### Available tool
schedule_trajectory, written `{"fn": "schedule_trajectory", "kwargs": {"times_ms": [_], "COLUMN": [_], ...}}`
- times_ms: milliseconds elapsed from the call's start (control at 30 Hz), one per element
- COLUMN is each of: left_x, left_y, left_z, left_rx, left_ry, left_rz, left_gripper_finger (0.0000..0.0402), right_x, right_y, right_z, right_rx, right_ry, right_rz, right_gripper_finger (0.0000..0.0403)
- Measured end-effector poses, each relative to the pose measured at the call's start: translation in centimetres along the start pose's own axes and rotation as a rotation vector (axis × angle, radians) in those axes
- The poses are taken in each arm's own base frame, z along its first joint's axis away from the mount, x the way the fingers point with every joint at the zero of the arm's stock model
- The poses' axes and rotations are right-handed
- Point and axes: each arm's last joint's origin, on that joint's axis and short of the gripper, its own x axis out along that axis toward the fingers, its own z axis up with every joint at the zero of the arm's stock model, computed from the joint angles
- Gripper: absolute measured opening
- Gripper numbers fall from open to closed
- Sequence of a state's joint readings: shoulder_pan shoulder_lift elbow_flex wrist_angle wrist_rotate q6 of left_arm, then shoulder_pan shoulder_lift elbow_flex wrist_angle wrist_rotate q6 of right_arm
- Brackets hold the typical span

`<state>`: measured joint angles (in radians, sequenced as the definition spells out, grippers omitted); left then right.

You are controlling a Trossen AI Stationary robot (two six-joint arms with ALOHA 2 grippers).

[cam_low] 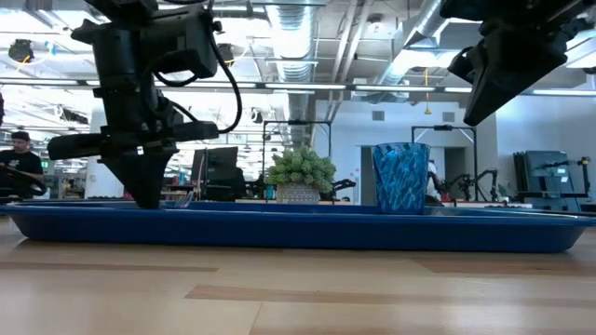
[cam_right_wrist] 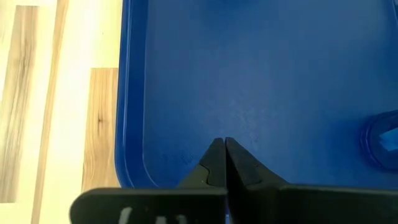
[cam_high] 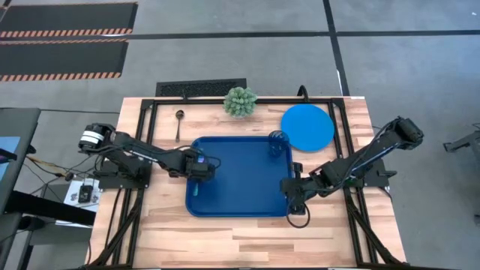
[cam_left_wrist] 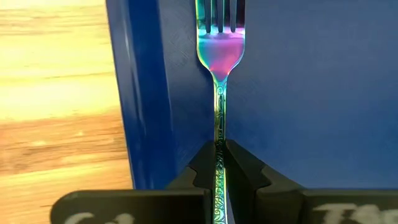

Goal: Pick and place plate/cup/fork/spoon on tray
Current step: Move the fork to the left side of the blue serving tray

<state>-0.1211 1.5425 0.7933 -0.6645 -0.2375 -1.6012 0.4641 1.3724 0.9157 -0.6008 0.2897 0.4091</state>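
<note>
The dark-blue tray [cam_high: 240,202] lies mid-table. My left gripper [cam_high: 199,174] hangs over the tray's left side, shut on the fork [cam_left_wrist: 221,62], whose tines point away from the fingers just inside the tray's left rim [cam_left_wrist: 140,93]. In the low view that gripper [cam_low: 149,197] points down and reaches the tray's rim height. The cup [cam_high: 279,142] stands upright in the tray's far right corner. The plate [cam_high: 307,126] lies flat on the table beyond the tray's far right corner. The spoon [cam_high: 178,124] lies on the table at the far left. My right gripper [cam_high: 294,201] is shut and empty above the tray's near right part. My left gripper pinches the fork's patterned handle [cam_left_wrist: 219,134] between its two fingers, some way down from the neck. The fingers come steeply from above, and the handle runs back between them. The tine end reaches out over the tray floor; whether it touches the floor I cannot tell.
A small green potted plant [cam_high: 240,101] stands at the table's far edge between spoon and plate. Bare wood lies along the table's near edge [cam_high: 240,240]. A black frame runs around the table. In the low view, people and equipment show in the room behind.
</note>
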Motion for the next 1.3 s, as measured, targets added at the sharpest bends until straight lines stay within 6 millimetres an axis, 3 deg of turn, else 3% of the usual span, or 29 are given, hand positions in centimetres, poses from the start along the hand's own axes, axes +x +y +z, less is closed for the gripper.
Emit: {"fn": "schedule_trajectory", "kwargs": {"times_ms": [267, 1000, 1300], "left_x": [0.31, 0.39, 0.38], "left_y": [0.02, 0.07, 0.0], "left_z": [0.8, 0.7, 0.88], "left_rx": [-0.024, -0.098, 0.105], "left_ry": [-0.011, -0.043, -0.09], "left_rz": [-0.001, -0.01, -0.009], "left_gripper_finger": [0.0019, 0.0027, 0.0027], "right_x": [0.0, 0.0, 0.0], "right_y": [0.0, -0.02, -0.02], "right_z": [-0.01, -0.06, -0.05], "right_rx": [0.0, -0.002, -0.002], "right_ry": [0.001, 0.006, 0.006], "right_rz": [0.0, -0.002, -0.002], "right_gripper_finger": [0.0006, 0.0006, 0.0006]}}
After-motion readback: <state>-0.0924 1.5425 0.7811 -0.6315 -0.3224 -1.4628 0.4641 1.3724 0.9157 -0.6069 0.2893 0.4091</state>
